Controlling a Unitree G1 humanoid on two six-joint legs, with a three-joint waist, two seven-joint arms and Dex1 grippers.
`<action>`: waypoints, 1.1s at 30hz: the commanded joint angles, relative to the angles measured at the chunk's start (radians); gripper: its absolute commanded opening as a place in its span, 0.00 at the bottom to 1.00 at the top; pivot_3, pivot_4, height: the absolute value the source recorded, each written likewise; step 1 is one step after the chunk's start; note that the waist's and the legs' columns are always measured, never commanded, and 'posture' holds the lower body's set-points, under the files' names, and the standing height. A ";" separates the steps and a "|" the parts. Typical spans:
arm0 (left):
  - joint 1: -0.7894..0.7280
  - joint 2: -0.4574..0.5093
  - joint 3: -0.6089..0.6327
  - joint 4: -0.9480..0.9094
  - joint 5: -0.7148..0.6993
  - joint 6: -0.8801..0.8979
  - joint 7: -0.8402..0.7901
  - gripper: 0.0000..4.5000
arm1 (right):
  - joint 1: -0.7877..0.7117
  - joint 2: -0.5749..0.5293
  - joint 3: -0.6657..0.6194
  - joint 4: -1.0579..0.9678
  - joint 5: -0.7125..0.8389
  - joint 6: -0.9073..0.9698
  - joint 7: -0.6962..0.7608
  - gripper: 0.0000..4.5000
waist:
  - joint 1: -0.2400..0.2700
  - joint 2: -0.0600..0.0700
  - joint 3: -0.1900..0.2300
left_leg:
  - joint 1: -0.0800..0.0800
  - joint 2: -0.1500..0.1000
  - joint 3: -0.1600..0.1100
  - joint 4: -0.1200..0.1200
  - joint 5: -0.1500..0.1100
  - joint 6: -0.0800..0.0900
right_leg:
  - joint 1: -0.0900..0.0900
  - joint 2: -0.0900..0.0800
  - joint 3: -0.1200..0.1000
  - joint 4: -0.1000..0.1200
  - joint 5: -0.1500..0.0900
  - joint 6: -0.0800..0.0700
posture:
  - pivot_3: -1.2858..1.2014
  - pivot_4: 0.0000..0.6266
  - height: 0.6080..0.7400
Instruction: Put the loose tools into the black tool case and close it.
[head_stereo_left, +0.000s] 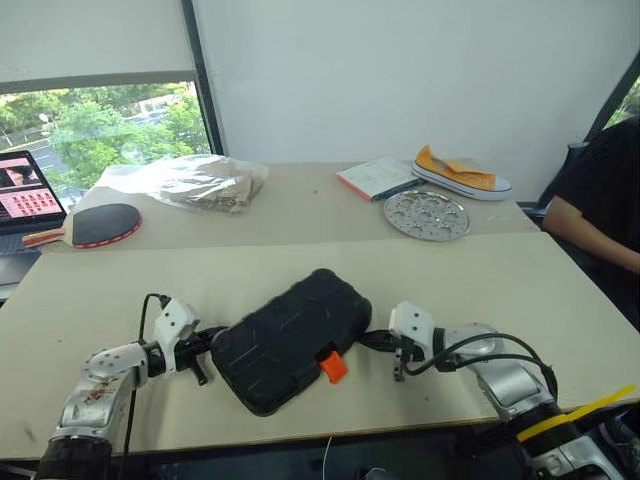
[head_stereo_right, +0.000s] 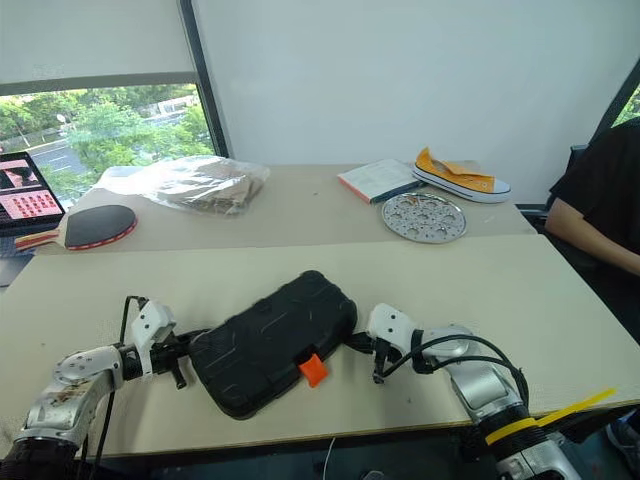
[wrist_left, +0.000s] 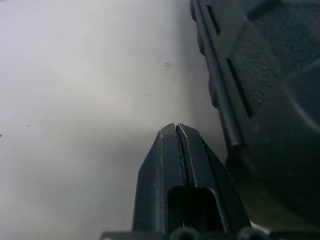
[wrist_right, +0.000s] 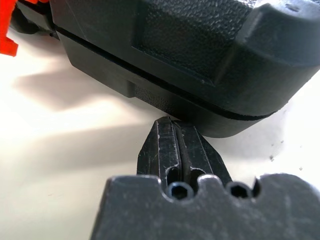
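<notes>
Looks like an office or lab room: plain white wall, big window (head_stereo_left: 100, 125) at 10 o'clock w/ trees outside, two pale tables (head_stereo_left: 500, 290) pushed together. Laptop (head_stereo_left: 25, 200) at 9 o'clock. Odd props on far table: ping-pong paddle (head_stereo_left: 100, 225), book (head_stereo_left: 378, 177), shoe (head_stereo_left: 462, 172). Person's arm (head_stereo_left: 590, 230) at 3 o'clock.

Black ribbed tool case (head_stereo_left: 290, 340), orange latch (head_stereo_left: 333, 367), beige table (head_stereo_left: 480, 290), red paddle (head_stereo_left: 105, 224), yellow-and-white shoe (head_stereo_left: 462, 172)
</notes>
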 joint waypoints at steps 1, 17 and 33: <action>-0.046 0.016 0.059 -0.108 -0.125 0.069 -0.038 0.01 | 0.064 -0.068 -0.057 -0.088 0.044 0.045 0.056 0.00 | 0.007 0.000 0.000 | -0.001 0.000 0.000 0.000 0.000 0.000 | 0.000 0.000 0.000 0.000 0.000 0.000 | 0.52 0.24 1.00; -0.224 0.081 -0.208 -0.239 -0.071 0.248 -0.158 0.01 | 0.341 -0.056 -0.022 -0.591 0.144 0.414 -0.065 0.00 | 0.006 0.000 0.000 | 0.001 0.000 0.000 0.000 0.000 -0.001 | 0.002 0.002 0.002 -0.001 0.000 0.000 | 0.52 0.24 1.00; -0.212 0.078 -0.239 -0.172 -0.002 0.227 -0.136 0.01 | 0.174 0.033 0.033 -0.530 0.122 0.428 -0.090 0.00 | 0.003 0.001 0.000 | 0.001 0.000 0.000 0.001 0.001 -0.001 | 0.002 0.003 0.002 0.000 0.000 0.000 | 0.52 0.24 1.00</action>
